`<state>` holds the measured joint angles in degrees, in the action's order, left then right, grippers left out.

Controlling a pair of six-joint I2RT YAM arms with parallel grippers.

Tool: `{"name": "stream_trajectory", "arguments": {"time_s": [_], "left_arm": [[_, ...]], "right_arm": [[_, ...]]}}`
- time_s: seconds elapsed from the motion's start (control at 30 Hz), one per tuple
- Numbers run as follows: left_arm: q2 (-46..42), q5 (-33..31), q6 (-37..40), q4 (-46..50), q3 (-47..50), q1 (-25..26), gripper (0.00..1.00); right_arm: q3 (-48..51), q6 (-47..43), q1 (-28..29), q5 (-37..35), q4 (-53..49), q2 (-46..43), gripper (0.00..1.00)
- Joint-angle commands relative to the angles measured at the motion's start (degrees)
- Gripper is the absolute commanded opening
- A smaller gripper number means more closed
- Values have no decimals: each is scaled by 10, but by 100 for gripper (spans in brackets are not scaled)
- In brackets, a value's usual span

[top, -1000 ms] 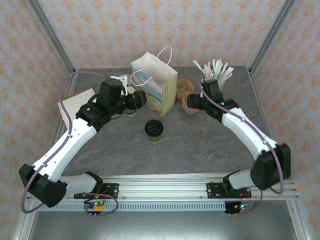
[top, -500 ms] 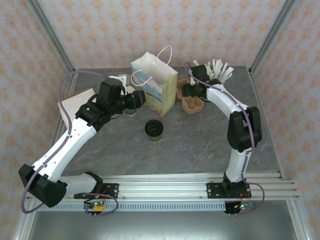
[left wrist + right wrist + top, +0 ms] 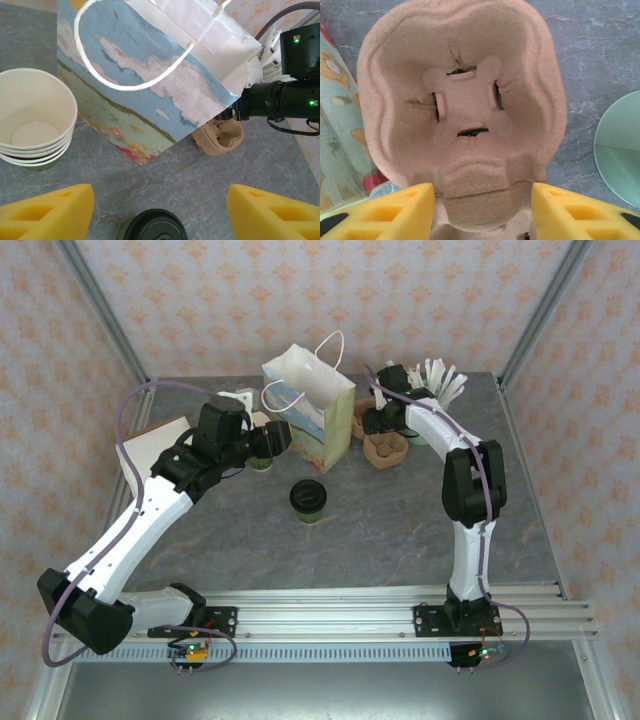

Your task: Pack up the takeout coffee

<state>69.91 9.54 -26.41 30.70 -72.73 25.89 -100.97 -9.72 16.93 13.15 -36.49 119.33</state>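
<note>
The step in hand looks like the pickup of the cardboard carrier, so work with the right gripper: leave the left gripper [image 3: 160, 197] where it cannot nudge the stack of cups [image 3: 35, 120] or the paper bag [image 3: 150, 85], and leave the coffee [image 3: 307, 498] alone for now. It stands upright with its black lid on, on the table [image 3: 400, 530] in front of the bag and apart from it. Then bring the right gripper [image 3: 482, 196] squarely onto the narrow middle of the carrier [image 3: 460, 100], grip gently so the soft pulp does not crumple, and lift straight up, because the bag is just beside it on one side and the green cup of sticks [image 3: 432, 390] on the other. As for the claws, your left one is spread wide and holds nothing, its yellow fingers above the table with the coffee lid low between them. Your right one is also spread wide, a finger on either side of the carrier's narrow middle, and you cannot tell whether they touch it
</note>
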Motion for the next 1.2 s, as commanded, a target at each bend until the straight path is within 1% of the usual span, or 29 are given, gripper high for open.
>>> {"name": "stream_trajectory", "arguments": {"time_s": [0.0,0.53,0.83,1.17], "left_arm": [[-6,-17,15,13,-10,3,71],[-6,-13,10,9,-6,4,71],[-9,-15,10,9,-2,4,72],[-10,-15,10,8,0,4,71]], "right_arm": [[-31,-26,-4,11,-39,15,53],[-78,-65,-9,28,-84,44,46],[-100,-75,-11,32,-102,59,44],[-115,-88,-12,12,-119,71,44]]}}
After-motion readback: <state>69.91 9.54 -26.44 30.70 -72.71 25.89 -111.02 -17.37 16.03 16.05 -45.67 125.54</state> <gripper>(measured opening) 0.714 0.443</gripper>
